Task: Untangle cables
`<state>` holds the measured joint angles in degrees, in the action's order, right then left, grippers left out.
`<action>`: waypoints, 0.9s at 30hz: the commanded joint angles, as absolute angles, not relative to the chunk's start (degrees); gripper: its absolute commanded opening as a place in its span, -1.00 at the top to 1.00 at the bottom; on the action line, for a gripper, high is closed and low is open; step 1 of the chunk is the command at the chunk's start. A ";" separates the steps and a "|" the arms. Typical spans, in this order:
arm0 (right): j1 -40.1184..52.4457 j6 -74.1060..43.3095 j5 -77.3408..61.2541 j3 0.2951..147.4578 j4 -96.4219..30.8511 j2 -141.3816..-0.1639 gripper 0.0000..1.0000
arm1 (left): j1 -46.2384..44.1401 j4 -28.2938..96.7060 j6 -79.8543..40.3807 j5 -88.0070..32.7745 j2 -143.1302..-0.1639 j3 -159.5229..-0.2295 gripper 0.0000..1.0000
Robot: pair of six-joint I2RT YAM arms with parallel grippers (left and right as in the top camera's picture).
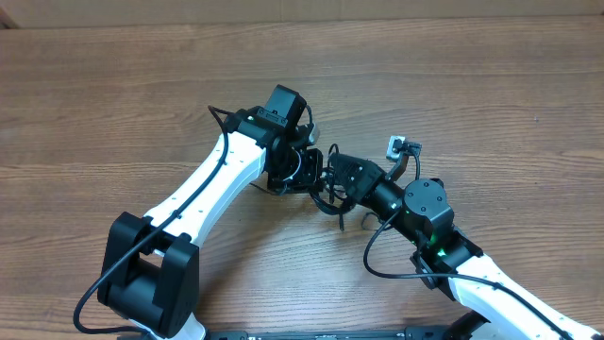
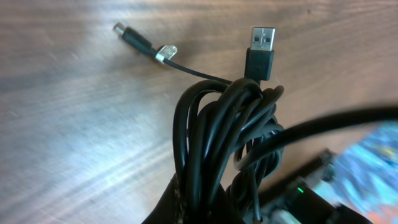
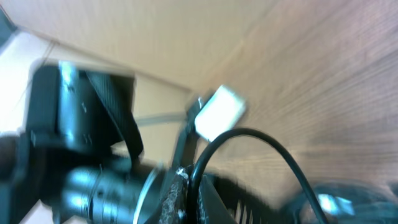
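Note:
The cables [image 2: 214, 124] are a bundle of thin black cords, held upright in the left wrist view. A USB plug [image 2: 261, 46] sticks up from the bundle, and a barrel plug [image 2: 127, 34] with a white tag sticks out to the side in the air. My left gripper [image 2: 211, 208] is shut on the bundle's lower part. My right gripper [image 3: 193, 186] is shut on one black cord [image 3: 249, 134] that arcs away to the right. In the overhead view both grippers [image 1: 294, 168] [image 1: 332, 179] meet at the tangle [image 1: 326, 196] in the middle of the table.
A small white piece [image 1: 396, 145] sticks up from the right arm; another one shows in the right wrist view [image 3: 219, 112]. The left arm's wrist fills the left of the right wrist view.

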<state>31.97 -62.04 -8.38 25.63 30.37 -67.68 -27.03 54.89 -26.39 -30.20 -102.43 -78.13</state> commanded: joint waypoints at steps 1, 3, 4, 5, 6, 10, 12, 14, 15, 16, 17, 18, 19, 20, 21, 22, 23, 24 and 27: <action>31.75 -63.02 -1.02 26.74 31.64 -68.97 0.93 | -27.42 56.16 -30.15 -35.64 -102.76 -78.04 0.92; 31.75 -63.00 -0.38 26.74 31.35 -69.58 0.92 | -27.42 56.64 -30.89 -35.64 -102.76 -78.04 0.92; 31.75 -62.98 -0.36 26.74 30.89 -69.95 0.93 | -27.40 56.80 -31.51 -35.66 -102.76 -78.04 0.91; 31.75 -62.98 -0.16 26.74 30.30 -70.30 0.93 | -27.40 56.82 -32.42 -35.66 -102.76 -78.04 0.92; 31.75 -62.96 0.01 26.74 29.61 -70.74 0.92 | -27.38 56.75 -33.95 -35.66 -102.76 -78.04 0.91; 32.56 -63.00 -1.87 26.72 26.83 -72.82 0.93 | -27.11 55.88 -40.40 -35.46 -102.76 -78.04 0.91; 33.61 -62.52 -6.68 26.70 26.37 -72.93 0.93 | -26.50 54.43 -43.35 -34.57 -102.76 -78.04 0.91; 34.70 -59.81 -9.96 26.70 26.22 -72.93 0.93 | -25.80 53.65 -46.46 -33.89 -102.76 -78.04 0.92; 35.18 -58.15 -10.87 26.70 25.58 -72.93 0.93 | -25.32 53.21 -48.14 -33.91 -102.76 -78.04 0.92; 35.70 -56.75 -11.22 26.70 24.27 -72.93 0.93 | -24.86 52.84 -49.43 -33.89 -102.76 -78.04 0.92; 36.03 -56.16 -11.09 26.70 22.61 -72.93 0.93 | -24.25 52.25 -50.61 -33.91 -102.76 -78.04 0.92; 36.12 -55.35 -11.00 26.70 20.34 -72.93 0.93 | -23.70 51.57 -51.51 -33.91 -102.76 -78.04 0.91; 36.10 -54.94 -10.72 26.70 18.33 -72.93 0.93 | -23.20 50.89 -51.92 -33.91 -102.76 -78.04 0.91; 36.10 -54.94 -9.72 26.70 16.16 -72.93 0.92 | -22.65 50.33 -52.45 -33.93 -102.76 -78.04 0.91; 36.10 -54.85 -8.27 26.70 14.09 -72.93 0.92 | -22.20 50.17 -53.34 -33.95 -102.76 -78.04 0.91; 36.10 -53.52 -6.66 26.70 12.32 -72.93 0.92 | -21.69 50.11 -54.76 -33.95 -102.76 -78.04 0.92; 36.10 -51.35 -5.76 26.70 11.38 -72.93 0.87 | -21.41 50.11 -55.96 -33.95 -102.76 -78.04 0.92; 36.10 -48.23 -5.41 26.70 10.98 -72.93 0.74 | -21.21 50.09 -57.14 -33.93 -102.76 -78.04 0.92; 35.62 -39.77 -5.43 26.70 11.03 -72.84 -0.61 | -21.02 50.15 -59.09 -33.95 -102.76 -78.04 0.92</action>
<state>35.40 -50.15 -5.98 26.37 11.97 -72.71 -21.63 50.98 -53.98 -32.34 -102.56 -77.45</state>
